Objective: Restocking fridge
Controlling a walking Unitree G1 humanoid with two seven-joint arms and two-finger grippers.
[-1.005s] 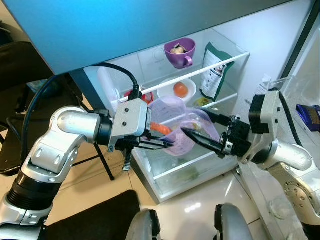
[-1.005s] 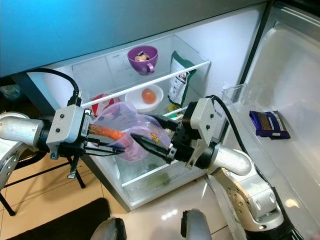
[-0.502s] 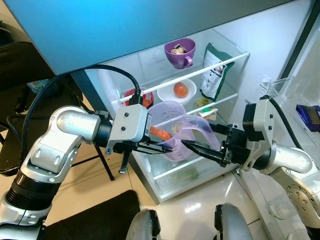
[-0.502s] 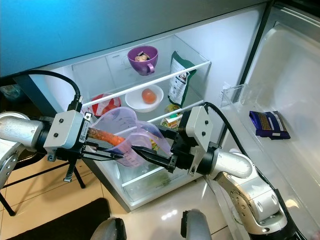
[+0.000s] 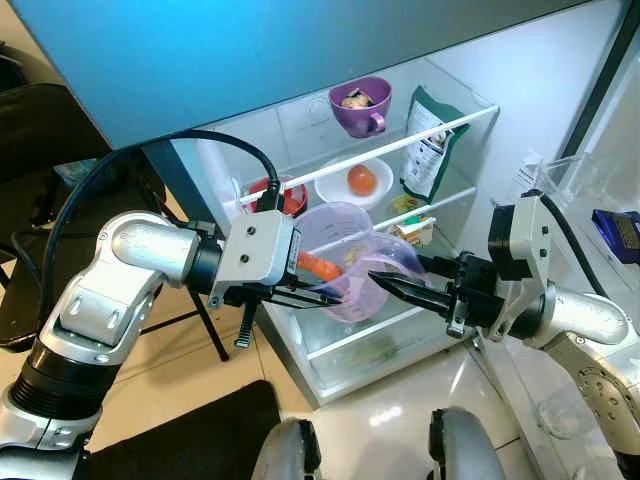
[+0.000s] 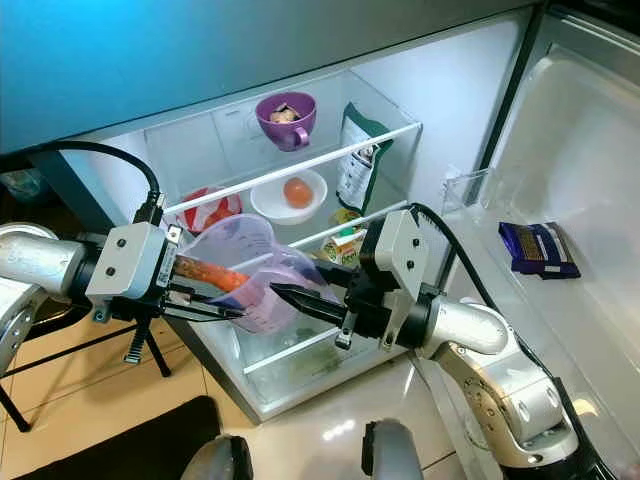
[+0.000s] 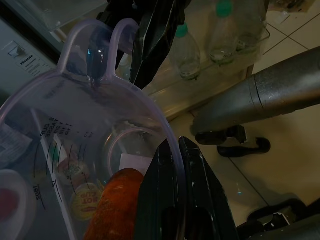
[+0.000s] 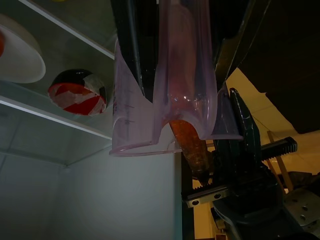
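Note:
A clear purple measuring jug (image 5: 352, 245) with a carrot (image 5: 322, 267) in it hangs in front of the open fridge's middle shelf. My left gripper (image 5: 335, 292) comes in from the left and is shut on the jug's rim (image 7: 100, 85), its fingers (image 7: 175, 200) pinching the wall beside the carrot (image 7: 117, 205). My right gripper (image 5: 395, 272) reaches in from the right, a finger on each side of the jug's handle (image 8: 185, 75), pressed against it. The carrot's tip (image 8: 192, 150) shows below the handle.
Fridge shelves hold a purple cup (image 5: 360, 103), a white bowl (image 5: 335, 185) with an orange fruit, a green pouch (image 5: 430, 140), a red-and-white bowl (image 5: 285, 195) and a small carton (image 5: 412, 230). Bottles (image 7: 182, 50) stand low. The open door's shelf carries a blue packet (image 6: 538, 248).
My right gripper has stayed beside the jug with its fingers at the handle. The jug has shifted slightly. The left gripper keeps its hold on the rim.

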